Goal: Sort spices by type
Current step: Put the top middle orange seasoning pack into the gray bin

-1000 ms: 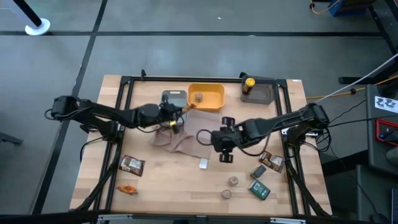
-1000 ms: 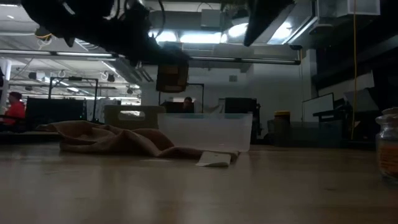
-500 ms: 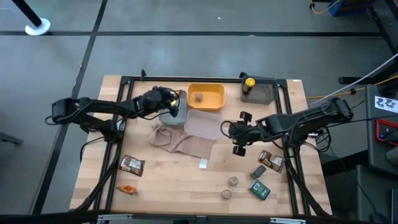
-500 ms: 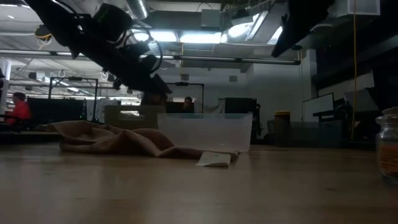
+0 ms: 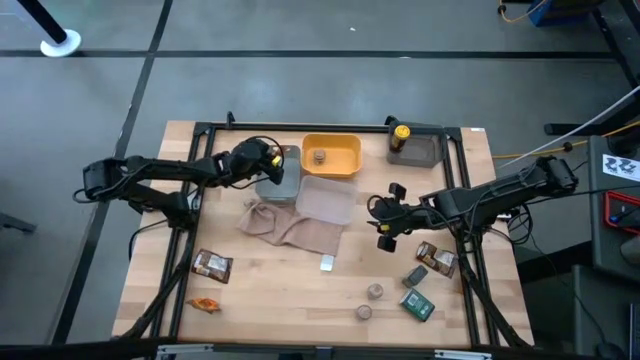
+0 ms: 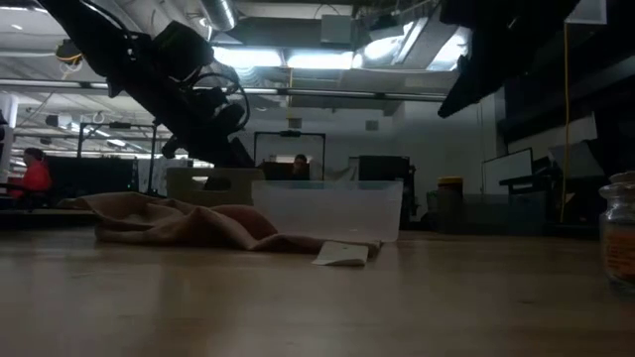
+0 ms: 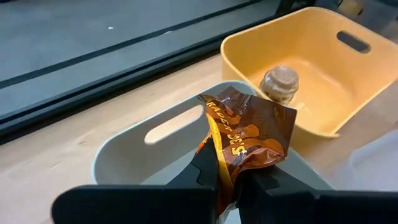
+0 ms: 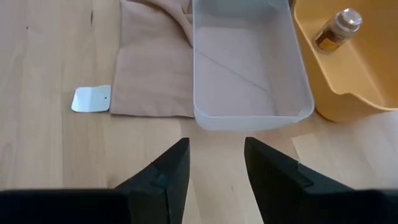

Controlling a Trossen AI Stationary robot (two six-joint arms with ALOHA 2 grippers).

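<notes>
Left wrist view shows the left gripper [image 7: 227, 180] clamped on a brown and orange foil packet [image 7: 245, 134], held by its lower edge so the crumpled top stands clear above the grey tray [image 7: 124, 155]; looks like the hold is set up for a straight drop into that tray. From the high view, that gripper [image 5: 268, 166] sits over the grey tray [image 5: 285, 190] at the back of the table, next to the yellow tray [image 5: 345, 148], which already has a small tan jar [image 5: 319, 157] in it, so jars seem assigned to yellow and packets to grey. Right gripper [image 8: 214, 168] hangs with its fingers spread and nothing between them, facing the clear tray [image 8: 249, 68] that lies on the beige cloth [image 8: 149, 74]; in the high view it [image 5: 388, 226] is off to the right of the cloth, apart from any spice, probably parked so it stays out of the left arm's path. Unsorted stock: two packets front left [image 5: 211, 265] [image 5: 204, 304], one packet [image 5: 438, 258] and two boxes [image 5: 417, 305] [image 5: 416, 274] at right, two jars [image 5: 375, 291] [image 5: 364, 312] near the front. Yellow-capped bottle [image 5: 400, 136] stands in the dark tray [image 5: 428, 150] at the back right. Most of the sort is not yet done.
</notes>
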